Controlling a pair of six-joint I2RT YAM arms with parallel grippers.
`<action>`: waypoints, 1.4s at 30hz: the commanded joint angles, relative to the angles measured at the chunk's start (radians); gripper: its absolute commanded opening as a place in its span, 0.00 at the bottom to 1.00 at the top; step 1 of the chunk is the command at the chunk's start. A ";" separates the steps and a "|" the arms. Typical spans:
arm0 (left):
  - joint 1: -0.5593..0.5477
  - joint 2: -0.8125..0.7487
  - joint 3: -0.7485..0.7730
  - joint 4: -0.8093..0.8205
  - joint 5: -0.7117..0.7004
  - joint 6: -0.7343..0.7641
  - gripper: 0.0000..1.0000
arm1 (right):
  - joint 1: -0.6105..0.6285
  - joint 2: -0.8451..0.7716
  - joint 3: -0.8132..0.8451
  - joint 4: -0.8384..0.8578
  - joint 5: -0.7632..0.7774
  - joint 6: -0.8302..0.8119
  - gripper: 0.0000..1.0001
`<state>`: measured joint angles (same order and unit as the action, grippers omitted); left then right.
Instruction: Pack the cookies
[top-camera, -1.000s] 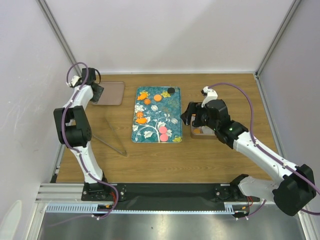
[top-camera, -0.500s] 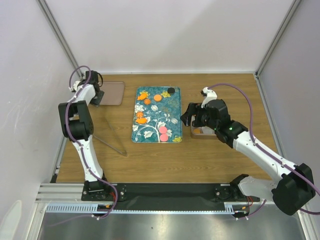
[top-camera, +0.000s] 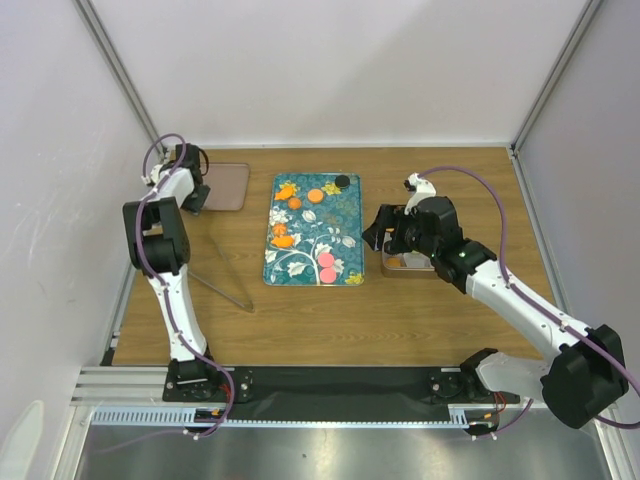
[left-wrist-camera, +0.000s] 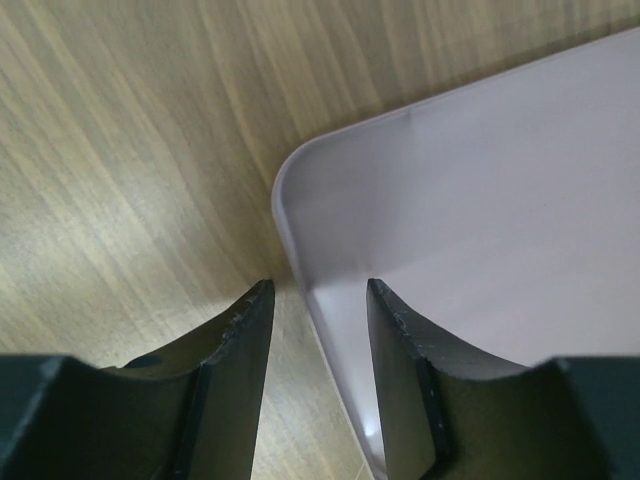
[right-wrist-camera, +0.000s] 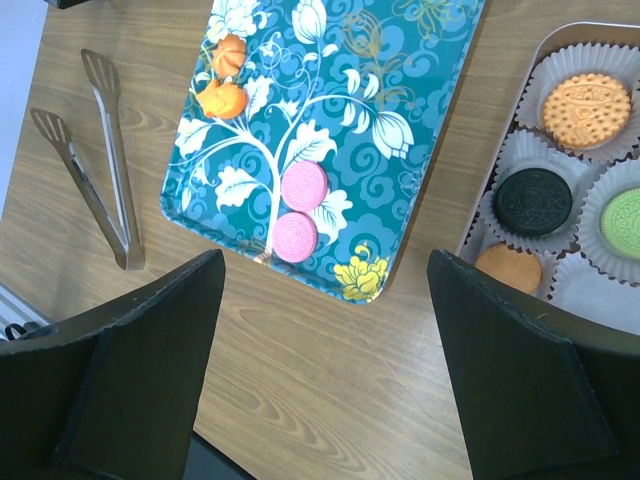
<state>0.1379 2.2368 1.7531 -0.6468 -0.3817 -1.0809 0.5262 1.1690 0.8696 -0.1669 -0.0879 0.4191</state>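
Observation:
Cookies lie on the teal floral tray (top-camera: 300, 245): five orange (top-camera: 315, 195), one black (top-camera: 342, 181) and two pink (top-camera: 326, 267). The pink pair (right-wrist-camera: 299, 210) also shows in the right wrist view. A tin (top-camera: 408, 264) right of the tray holds paper cups with an orange (right-wrist-camera: 585, 110), a black (right-wrist-camera: 532, 201), a green (right-wrist-camera: 625, 215) and a tan cookie (right-wrist-camera: 510, 268). My right gripper (top-camera: 381, 230) (right-wrist-camera: 325, 275) is open and empty above the table between tray and tin. My left gripper (top-camera: 196, 193) (left-wrist-camera: 318, 290) is open, its fingers either side of the rim of the pinkish lid (top-camera: 226, 186) (left-wrist-camera: 480, 200).
Metal tongs (top-camera: 225, 278) (right-wrist-camera: 100, 160) lie on the table left of the tray. White walls close in the back and both sides. The left arm stands folded upright along the left wall.
The left arm has moved down, bringing its gripper to the lid's left edge. The right arm has hardly moved. No cookie has moved.

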 joint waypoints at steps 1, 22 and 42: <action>0.008 0.029 0.058 -0.014 -0.034 0.009 0.47 | -0.008 0.006 0.000 0.024 -0.019 0.010 0.88; 0.009 0.176 0.330 -0.209 -0.051 0.137 0.30 | -0.065 0.027 0.014 0.021 -0.099 0.029 0.88; 0.071 -0.005 0.141 0.012 0.202 0.142 0.00 | -0.069 0.098 0.043 0.027 -0.180 0.030 0.86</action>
<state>0.1955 2.3283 1.9152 -0.7029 -0.2497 -0.9405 0.4606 1.2499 0.8707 -0.1661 -0.2375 0.4416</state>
